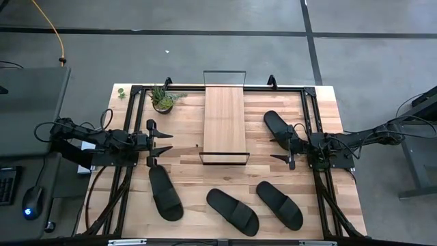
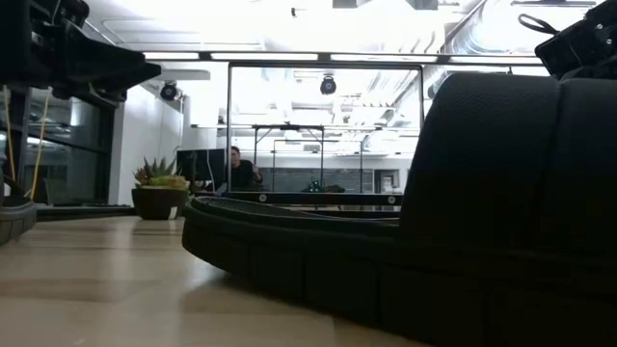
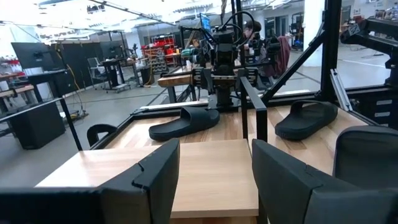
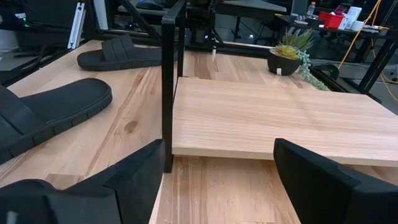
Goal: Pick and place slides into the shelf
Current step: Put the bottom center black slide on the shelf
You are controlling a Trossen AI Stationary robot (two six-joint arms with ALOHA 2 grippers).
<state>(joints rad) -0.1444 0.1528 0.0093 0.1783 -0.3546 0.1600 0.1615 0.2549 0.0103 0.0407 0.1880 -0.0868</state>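
Note:
The shelf [image 1: 224, 123] is a light-wood plank in a thin black wire frame, standing mid-table. Four black slides lie sole-down on the tabletop. Three are along the near edge: one [image 1: 166, 193], another [image 1: 232, 211] and a third [image 1: 279, 204]. The fourth [image 1: 277, 126] lies right of the shelf. My left gripper [image 1: 166, 145] hovers open just left of the shelf's near end, facing the plank [image 3: 211, 168]. My right gripper [image 1: 278, 149] hovers open to the right of it, beside the fourth slide, facing the plank [image 4: 273, 118].
A small potted plant [image 1: 163, 98] stands at the far edge, left of the shelf. Black frame rails run along the table's left, right and far sides. In the low view one slide [image 2: 405, 260] fills the foreground. Bare wood lies between the shelf and the near slides.

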